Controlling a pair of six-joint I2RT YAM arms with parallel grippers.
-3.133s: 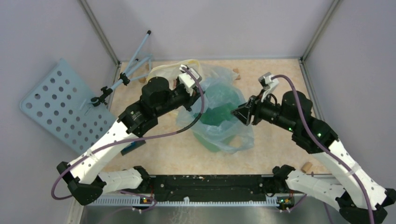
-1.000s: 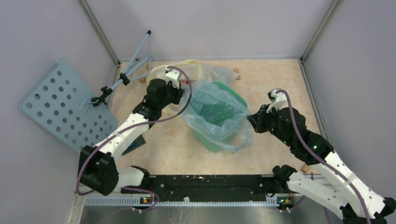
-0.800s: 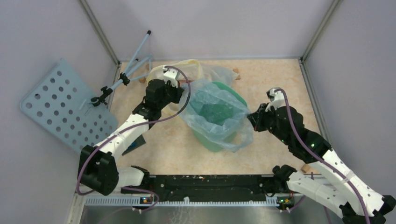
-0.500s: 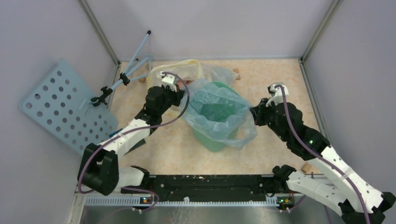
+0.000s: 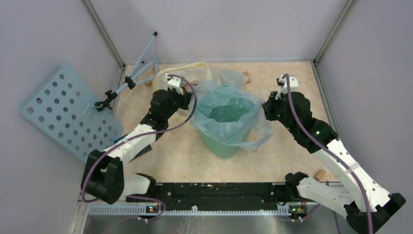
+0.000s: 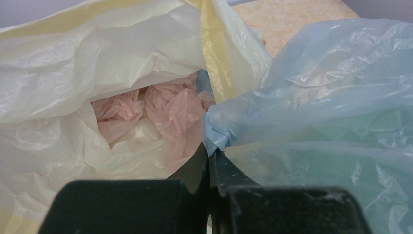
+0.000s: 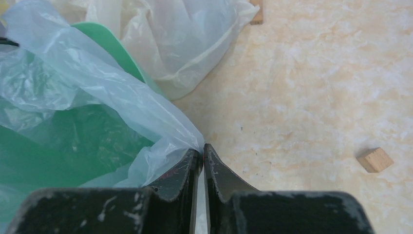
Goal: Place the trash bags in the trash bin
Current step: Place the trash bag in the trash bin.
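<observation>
Top external shows the bag [image 5: 229, 105] draped open over the bin [image 5: 221, 146], which stands mid-table [image 5: 170, 156]; the bag's mouth is stretched between the two arms. The left fingers [image 6: 192, 168] are pressed together, pinching the bag's bunched left rim just beside a white bag [image 6: 73, 58]. The right fingers [image 7: 182, 175], tips almost touching, pinch the right rim, which is drawn to a point.

The trash bag [image 6: 336, 73] is see-through pale blue; the trash bin [image 5: 220, 148] is mint green. The other bag [image 6: 73, 63] is whitish with a yellow rim — pink plastic [image 6: 165, 109] within. The table [image 7: 316, 87] is beige, marbled cream. The perforated board [image 5: 58, 108] is pale blue — patterned with round holes.
</observation>
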